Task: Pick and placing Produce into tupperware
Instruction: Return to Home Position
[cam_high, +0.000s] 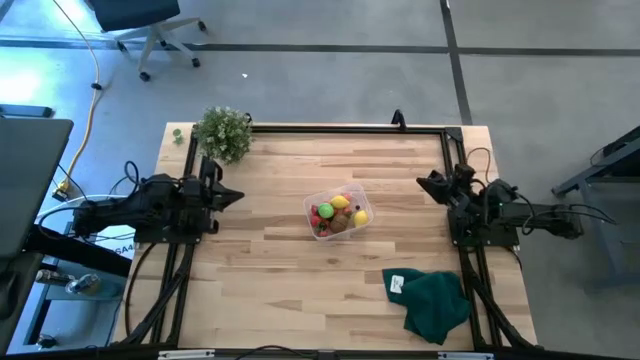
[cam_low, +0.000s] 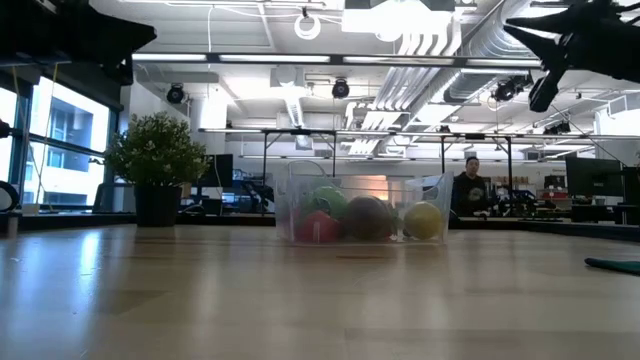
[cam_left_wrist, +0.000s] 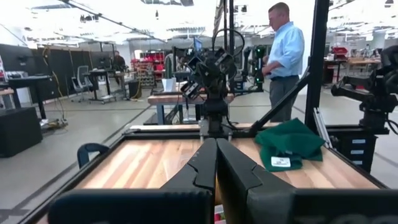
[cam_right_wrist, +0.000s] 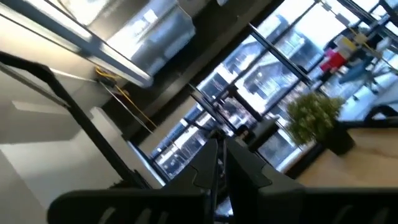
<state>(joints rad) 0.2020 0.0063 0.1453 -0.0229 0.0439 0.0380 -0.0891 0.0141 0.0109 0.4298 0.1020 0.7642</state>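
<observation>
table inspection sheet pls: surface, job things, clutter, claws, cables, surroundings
surface: wooden table, no spills seen
job's things: clear tub near the middle, holding the toy fruit; none seen loose on the table
clutter: green cloth on the right arm's side; potted plant at a corner on the left arm's side
grippers: left claw and right claw shut, empty, at the table's sides, apart from the tub
cables: yellow cable on the floor beside the table
surroundings: office chair; person beyond the table

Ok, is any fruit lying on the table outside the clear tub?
No, in the high view every toy fruit sits inside the clear tub, and the wooden table around it shows none loose.
</observation>
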